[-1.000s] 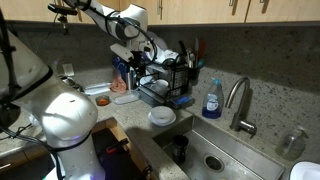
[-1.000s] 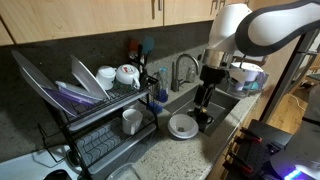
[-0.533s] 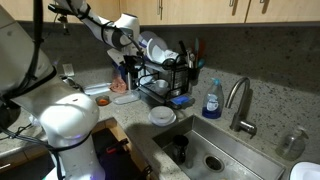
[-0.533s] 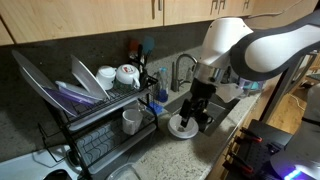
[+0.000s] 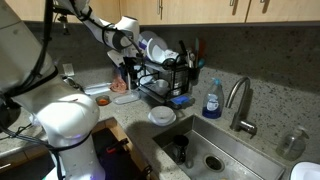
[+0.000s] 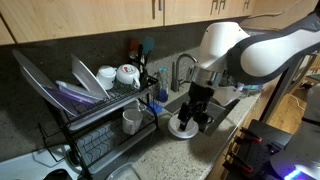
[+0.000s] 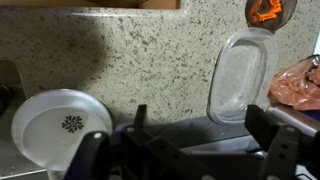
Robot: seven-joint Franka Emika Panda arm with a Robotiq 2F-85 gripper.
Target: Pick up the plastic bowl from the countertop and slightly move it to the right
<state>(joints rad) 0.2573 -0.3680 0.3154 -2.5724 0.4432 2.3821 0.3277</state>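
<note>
The plastic bowl (image 7: 240,75) is pale, shallow and translucent. It lies on the speckled countertop (image 7: 130,55), to the upper right in the wrist view, and shows as a pinkish-white patch in an exterior view (image 5: 124,97). My gripper (image 7: 200,118) is open and empty, its two dark fingers wide apart. It hangs above the counter with the bowl just beyond its right finger, not touching. In an exterior view the gripper (image 5: 125,72) hangs left of the dish rack, and in an exterior view (image 6: 197,112) it partly covers the white round dish.
A larger white round dish (image 7: 60,125) lies at lower left, near the sink (image 5: 215,160). An orange dish (image 7: 268,10) and a pink crinkled bag (image 7: 300,85) lie beside the bowl. A dish rack (image 5: 165,75) with plates stands close by. A blue soap bottle (image 5: 212,100) stands by the tap.
Over the last second the arm moved sideways away from the dish rack and came down toward the counter. It has hardly moved in the last half second. The gripper stays open.
</note>
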